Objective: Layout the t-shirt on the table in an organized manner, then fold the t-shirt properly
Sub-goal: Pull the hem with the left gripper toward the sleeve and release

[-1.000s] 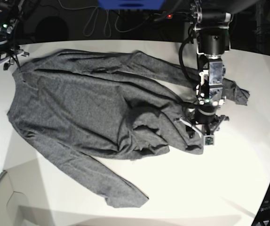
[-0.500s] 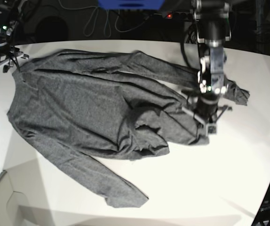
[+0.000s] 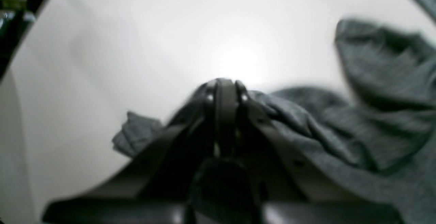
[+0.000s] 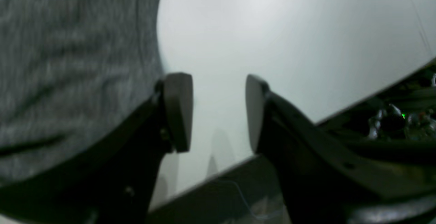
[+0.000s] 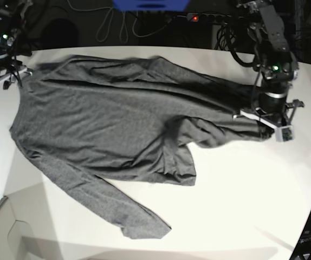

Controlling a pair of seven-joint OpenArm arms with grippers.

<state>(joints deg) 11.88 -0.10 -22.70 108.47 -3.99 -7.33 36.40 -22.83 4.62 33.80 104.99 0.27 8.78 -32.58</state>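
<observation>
The dark-grey t-shirt (image 5: 107, 124) lies spread over the white table (image 5: 242, 206), one long sleeve (image 5: 139, 222) trailing toward the near edge. At the shirt's right end my left gripper (image 5: 264, 124) is shut on a fold of its fabric, which stretches taut from the body. The left wrist view shows the closed left gripper (image 3: 223, 84) with t-shirt cloth (image 3: 357, 132) bunched at its tips. My right gripper (image 5: 5, 77) hovers at the shirt's far-left corner. The right wrist view shows the right gripper (image 4: 218, 111) open and empty, beside the t-shirt edge (image 4: 68, 64), over bare table (image 4: 272, 30).
Cables and dark equipment (image 5: 117, 27) sit beyond the table's far edge, with a blue object (image 5: 150, 4) at the top. The table's curved edge (image 5: 310, 216) runs down the right. Bare white surface lies in front of the shirt.
My left gripper has shut on the shirt's crumpled right end and moved right and away, pulling that fabric out toward the right. The right arm has stayed put.
</observation>
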